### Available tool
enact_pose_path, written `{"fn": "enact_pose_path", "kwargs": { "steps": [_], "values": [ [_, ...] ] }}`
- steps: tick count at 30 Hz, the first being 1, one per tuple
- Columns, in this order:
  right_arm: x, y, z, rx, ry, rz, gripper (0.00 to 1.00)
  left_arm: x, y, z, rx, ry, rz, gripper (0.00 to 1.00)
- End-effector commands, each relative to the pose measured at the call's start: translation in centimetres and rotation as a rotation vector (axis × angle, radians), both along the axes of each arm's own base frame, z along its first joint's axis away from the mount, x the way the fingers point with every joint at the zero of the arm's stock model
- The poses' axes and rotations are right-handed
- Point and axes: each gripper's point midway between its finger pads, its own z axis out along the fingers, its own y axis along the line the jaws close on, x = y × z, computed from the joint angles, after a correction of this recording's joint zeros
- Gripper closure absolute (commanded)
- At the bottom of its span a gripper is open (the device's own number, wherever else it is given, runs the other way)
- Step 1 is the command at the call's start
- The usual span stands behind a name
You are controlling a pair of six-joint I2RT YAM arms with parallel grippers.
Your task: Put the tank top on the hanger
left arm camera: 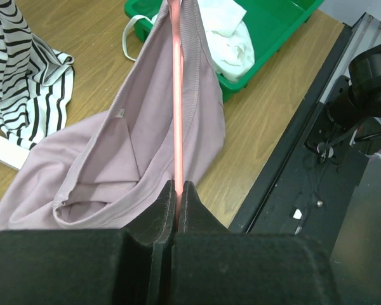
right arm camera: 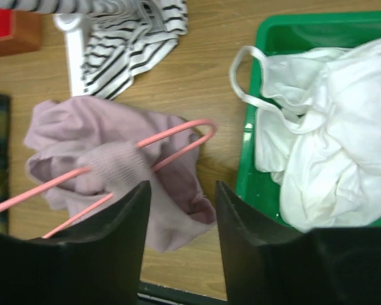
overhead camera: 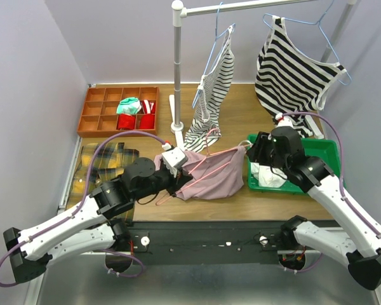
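Left gripper (left arm camera: 176, 194) clamped shut on the wire of the hanger (left arm camera: 176, 114), steadying it low over the table (left arm camera: 267, 127) so fabric can be drawn along it. The tank top (left arm camera: 133, 146) lies bunched between striped shirt (left arm camera: 19, 76) and green tray (left arm camera: 273, 32), partly draped over 1 hanger arm. Right gripper (right arm camera: 181, 190) hovers above, jaws partly apart and empty, apparently placed to take hold of the fabric.

Your left arm (overhead camera: 70, 222) reaches in low with the elbow folded. Your left claw (left arm camera: 176, 190) is clamped tight on the hanger (left arm camera: 177, 114) wire. Your right arm (overhead camera: 333, 190) bends inward and your right claw (right arm camera: 181, 190) points down, jaws parted, fingers free.
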Motion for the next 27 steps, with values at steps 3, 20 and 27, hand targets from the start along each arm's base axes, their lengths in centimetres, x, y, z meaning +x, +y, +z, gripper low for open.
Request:
{"fn": "enact_pose_path", "kwargs": {
  "steps": [3,20,27],
  "values": [
    [-1.0,3.0,7.7,0.122,-0.240,0.247,0.44,2.1,-1.9,1.1,-0.047,-0.020,0.057,1.00],
    [-0.3,7.6,8.9,0.205,-0.338,0.456,0.39,5.8,-6.1,-1.2,-0.056,0.042,0.067,1.00],
    [0.6,8.5,6.9,0.139,-0.323,0.447,0.37,7.1,-7.7,-1.9,-0.063,0.074,0.028,1.00]
  ]
}}
